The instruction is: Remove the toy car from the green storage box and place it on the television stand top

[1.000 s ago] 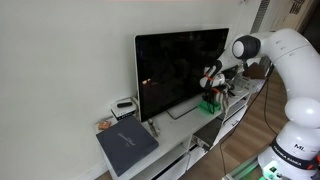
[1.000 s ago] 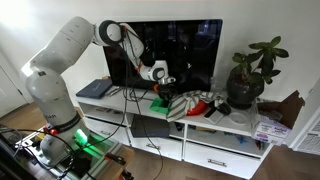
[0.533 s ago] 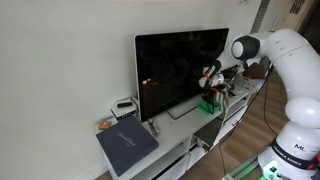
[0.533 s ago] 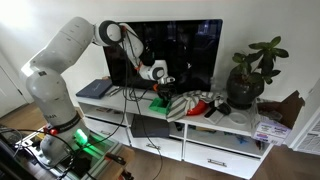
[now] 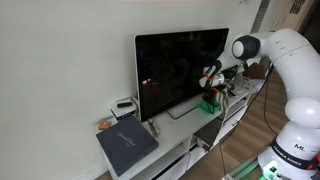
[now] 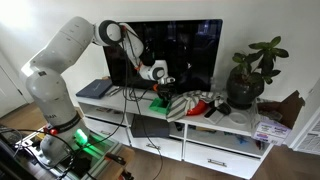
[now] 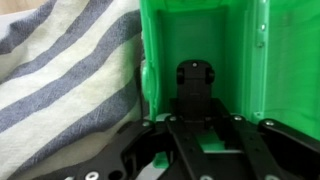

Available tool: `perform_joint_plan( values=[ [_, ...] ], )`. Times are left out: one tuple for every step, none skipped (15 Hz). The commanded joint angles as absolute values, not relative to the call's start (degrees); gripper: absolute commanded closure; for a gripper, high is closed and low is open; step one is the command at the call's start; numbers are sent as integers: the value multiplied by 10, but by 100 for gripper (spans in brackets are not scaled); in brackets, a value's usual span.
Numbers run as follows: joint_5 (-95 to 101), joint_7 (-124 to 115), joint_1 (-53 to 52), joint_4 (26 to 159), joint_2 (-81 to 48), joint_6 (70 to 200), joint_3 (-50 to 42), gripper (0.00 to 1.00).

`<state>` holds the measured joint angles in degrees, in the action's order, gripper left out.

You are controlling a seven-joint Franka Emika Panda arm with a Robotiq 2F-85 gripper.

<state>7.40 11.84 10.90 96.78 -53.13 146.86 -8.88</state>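
The green storage box (image 7: 250, 60) fills the wrist view; it stands on the white television stand top (image 6: 236, 119) in front of the television, and shows in both exterior views (image 5: 208, 105) (image 6: 160, 102). A small dark toy car (image 7: 195, 80) lies inside it on the green floor. My gripper (image 7: 196, 112) reaches down into the box with its fingers drawn in against the car's sides, shut on it. In both exterior views the gripper (image 5: 211, 84) (image 6: 160, 86) hangs just over the box.
The black television (image 5: 180, 62) stands right behind the box. A striped cloth (image 7: 65, 75) lies against the box's side. A potted plant (image 6: 250, 78) stands at one end of the stand, a dark blue-grey book (image 5: 127, 146) at the other.
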Motion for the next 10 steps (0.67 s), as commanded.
perform_joint_plan(
  values=[
    [77,124,121,1003,-501,1463,-82,90],
    [76,125,123,1009,-497,1467,-81,90],
    [75,127,126,1015,-493,1471,-79,90],
    [75,127,127,1022,-487,1473,-79,90],
    [74,129,129,1030,-479,1478,-78,90],
    [74,130,131,1037,-473,1480,-77,90],
    [74,132,133,1046,-464,1483,-76,90],
    [73,133,134,1054,-456,1486,-75,90],
    [73,133,134,1063,-447,1489,-74,90],
    [73,133,134,1072,-438,1492,-74,90]
  ],
)
